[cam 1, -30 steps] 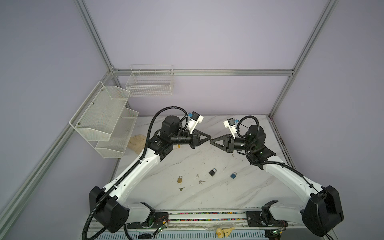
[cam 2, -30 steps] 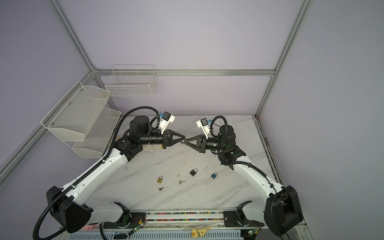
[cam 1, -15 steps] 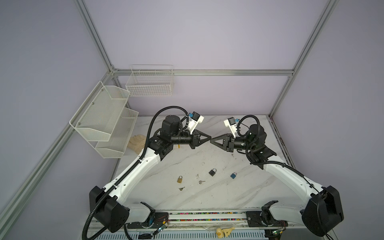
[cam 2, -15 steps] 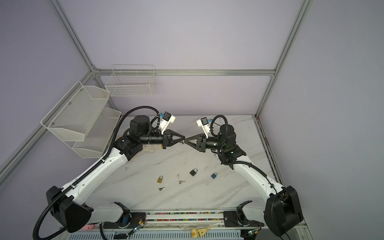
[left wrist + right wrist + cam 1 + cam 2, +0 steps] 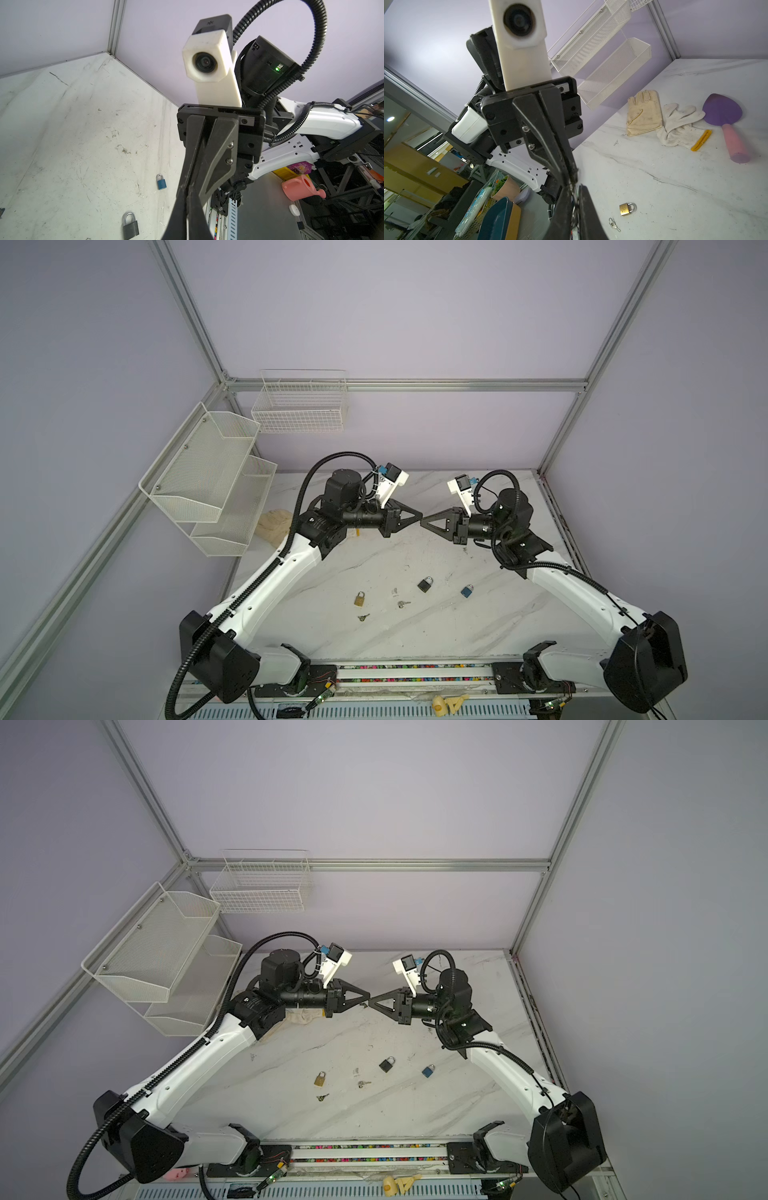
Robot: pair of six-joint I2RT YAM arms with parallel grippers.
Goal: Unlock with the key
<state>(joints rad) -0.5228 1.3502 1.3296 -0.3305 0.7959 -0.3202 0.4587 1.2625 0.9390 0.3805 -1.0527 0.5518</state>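
Right wrist view showed the right gripper (image 5: 574,193) slightly open around the key (image 5: 575,200), mid-air above the table (image 5: 675,187), tip-to-tip with the fully closed left gripper (image 5: 573,176). The key's long axis was hidden.

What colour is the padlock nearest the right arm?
The padlock is blue; clearest in the left wrist view.

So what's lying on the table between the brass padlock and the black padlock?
A small silver key lies between the brass padlock and the black padlock, nearer the black one. Both top views show it.
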